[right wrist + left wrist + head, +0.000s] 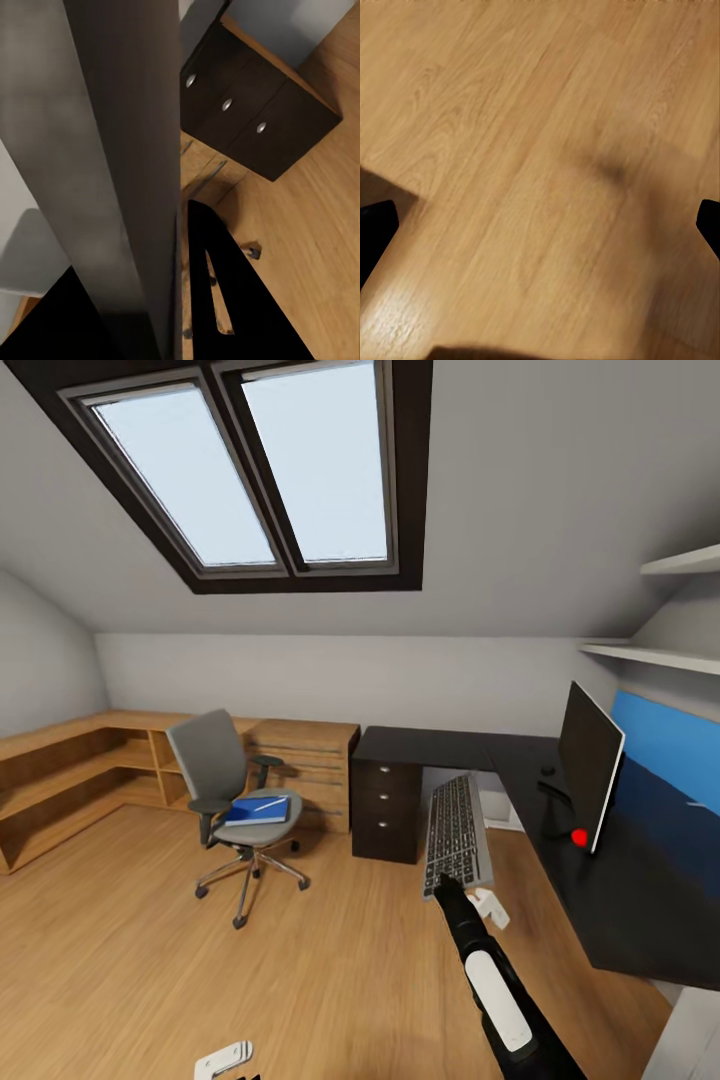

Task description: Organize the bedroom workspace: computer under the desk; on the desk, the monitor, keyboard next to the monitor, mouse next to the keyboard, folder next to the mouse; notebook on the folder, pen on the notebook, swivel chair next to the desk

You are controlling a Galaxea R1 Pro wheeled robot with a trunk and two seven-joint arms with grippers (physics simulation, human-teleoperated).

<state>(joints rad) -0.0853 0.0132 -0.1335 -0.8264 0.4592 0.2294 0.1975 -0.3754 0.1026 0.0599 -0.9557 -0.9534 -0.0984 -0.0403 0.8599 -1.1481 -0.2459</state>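
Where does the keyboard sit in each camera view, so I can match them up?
Head view: the keyboard is centre-right, tilted, just right of the drawer unit.
Left wrist view: looks down at the wood floor.
Right wrist view: the keyboard is the big grey slab up close.
Shared landmark: the drawer unit with round silver knobs, in the head and right wrist views.

Attic bedroom-office: sloped grey walls, skylight (245,465), desk (600,860), swivel chair (225,790).
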